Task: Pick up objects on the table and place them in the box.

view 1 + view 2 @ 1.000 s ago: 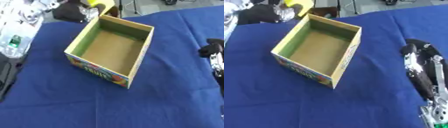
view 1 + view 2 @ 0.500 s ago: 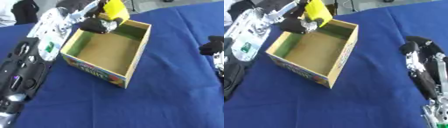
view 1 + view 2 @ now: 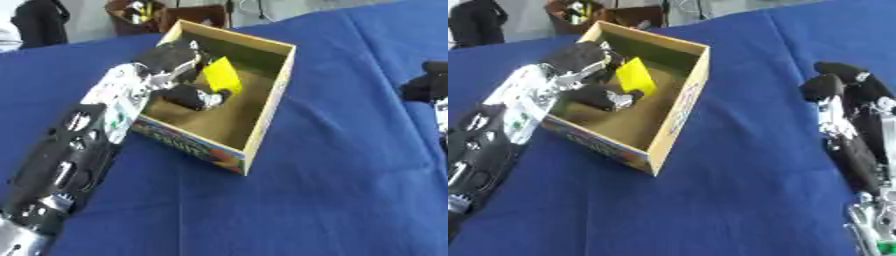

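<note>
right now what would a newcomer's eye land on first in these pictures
Probably the bright yellow object, held by the left robot hand inside the open cardboard box on the blue tablecloth. Next, the long black and silver arm stretching from the lower left corner up to the box. The right robot hand sits idle at the right edge, away from the box.

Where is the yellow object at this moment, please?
The yellow object is inside the cardboard box, near its middle, held in the left hand that reaches over the box's left wall.
</note>
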Robot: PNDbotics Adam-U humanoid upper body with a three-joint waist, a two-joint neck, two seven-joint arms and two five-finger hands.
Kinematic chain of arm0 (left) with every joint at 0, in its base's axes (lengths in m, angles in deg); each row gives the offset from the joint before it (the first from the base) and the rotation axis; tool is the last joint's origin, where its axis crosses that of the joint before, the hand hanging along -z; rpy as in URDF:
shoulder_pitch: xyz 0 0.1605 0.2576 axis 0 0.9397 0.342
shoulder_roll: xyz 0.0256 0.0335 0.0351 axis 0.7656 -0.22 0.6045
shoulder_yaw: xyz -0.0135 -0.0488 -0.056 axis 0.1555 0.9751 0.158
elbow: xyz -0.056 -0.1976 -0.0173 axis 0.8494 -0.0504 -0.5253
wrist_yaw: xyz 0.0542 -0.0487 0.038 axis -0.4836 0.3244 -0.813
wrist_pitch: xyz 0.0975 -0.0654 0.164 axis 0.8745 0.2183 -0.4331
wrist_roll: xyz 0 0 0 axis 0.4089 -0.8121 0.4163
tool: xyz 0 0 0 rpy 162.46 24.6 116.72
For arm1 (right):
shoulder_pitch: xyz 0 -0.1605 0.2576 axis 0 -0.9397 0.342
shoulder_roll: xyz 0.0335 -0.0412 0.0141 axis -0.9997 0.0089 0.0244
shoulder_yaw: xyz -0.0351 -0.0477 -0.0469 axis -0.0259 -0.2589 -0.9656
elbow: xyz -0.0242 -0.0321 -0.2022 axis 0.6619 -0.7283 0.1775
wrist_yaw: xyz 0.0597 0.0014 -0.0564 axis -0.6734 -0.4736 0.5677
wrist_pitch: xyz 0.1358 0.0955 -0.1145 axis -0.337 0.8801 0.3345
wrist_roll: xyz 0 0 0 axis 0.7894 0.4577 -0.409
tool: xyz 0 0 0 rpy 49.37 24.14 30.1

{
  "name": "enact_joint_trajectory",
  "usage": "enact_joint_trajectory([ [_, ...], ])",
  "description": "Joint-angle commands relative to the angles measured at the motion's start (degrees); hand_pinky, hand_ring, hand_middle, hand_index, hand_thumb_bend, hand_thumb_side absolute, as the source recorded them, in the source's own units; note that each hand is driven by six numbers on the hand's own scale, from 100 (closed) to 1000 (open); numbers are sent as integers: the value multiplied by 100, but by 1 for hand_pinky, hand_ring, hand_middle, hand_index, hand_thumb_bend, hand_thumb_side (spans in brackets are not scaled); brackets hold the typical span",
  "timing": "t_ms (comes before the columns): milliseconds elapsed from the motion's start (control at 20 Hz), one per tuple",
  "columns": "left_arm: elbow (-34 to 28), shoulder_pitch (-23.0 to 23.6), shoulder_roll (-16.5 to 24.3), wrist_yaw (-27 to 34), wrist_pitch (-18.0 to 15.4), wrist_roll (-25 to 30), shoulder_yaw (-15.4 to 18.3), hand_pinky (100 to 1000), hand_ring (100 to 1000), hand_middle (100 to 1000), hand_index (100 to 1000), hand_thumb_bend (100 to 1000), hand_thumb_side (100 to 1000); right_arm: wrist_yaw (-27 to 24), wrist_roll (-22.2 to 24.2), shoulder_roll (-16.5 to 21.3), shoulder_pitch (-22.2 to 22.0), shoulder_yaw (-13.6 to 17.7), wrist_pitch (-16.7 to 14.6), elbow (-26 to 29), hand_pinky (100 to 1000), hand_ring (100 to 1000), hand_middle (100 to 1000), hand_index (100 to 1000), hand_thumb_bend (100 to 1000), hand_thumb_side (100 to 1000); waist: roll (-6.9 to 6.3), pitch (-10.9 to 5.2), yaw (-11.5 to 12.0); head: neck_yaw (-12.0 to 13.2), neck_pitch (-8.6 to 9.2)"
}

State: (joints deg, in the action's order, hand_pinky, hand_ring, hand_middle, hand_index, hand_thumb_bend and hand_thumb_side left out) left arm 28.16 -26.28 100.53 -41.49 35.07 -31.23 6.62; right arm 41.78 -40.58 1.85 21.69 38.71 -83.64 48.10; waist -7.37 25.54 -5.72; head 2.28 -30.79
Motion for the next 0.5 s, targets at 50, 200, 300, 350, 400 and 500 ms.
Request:
enact_joint_trajectory([
  [50,117,-72,40,-212,-190,-65,143,127,320,297,523,100,244,-17,-10,77,58,0,10,58,652,639,566,741,100,607,28,-115,-1,-20,45],
  [200,158,-67,30,-330,-239,-139,181,175,348,324,626,100,244,2,-8,58,46,-5,47,58,653,639,566,741,100,609,16,-118,8,-29,46],
  [300,147,-70,34,-379,-251,-173,182,320,445,429,826,100,245,10,-8,52,41,-8,58,58,653,639,566,741,100,610,14,-122,12,-37,42],
  [350,125,-75,43,-410,-254,-187,180,422,522,517,938,100,247,12,-8,50,36,-8,63,58,653,639,565,741,100,610,15,-125,15,-41,38],
  [400,92,-82,59,-455,-247,-210,177,492,581,579,1000,100,258,15,-8,48,31,-9,68,58,653,639,565,741,100,610,14,-126,17,-43,35],
  [500,35,-87,79,-576,-196,-279,189,622,724,734,1000,100,435,21,-4,41,23,-14,79,58,653,640,565,741,100,611,12,-127,19,-43,34],
])
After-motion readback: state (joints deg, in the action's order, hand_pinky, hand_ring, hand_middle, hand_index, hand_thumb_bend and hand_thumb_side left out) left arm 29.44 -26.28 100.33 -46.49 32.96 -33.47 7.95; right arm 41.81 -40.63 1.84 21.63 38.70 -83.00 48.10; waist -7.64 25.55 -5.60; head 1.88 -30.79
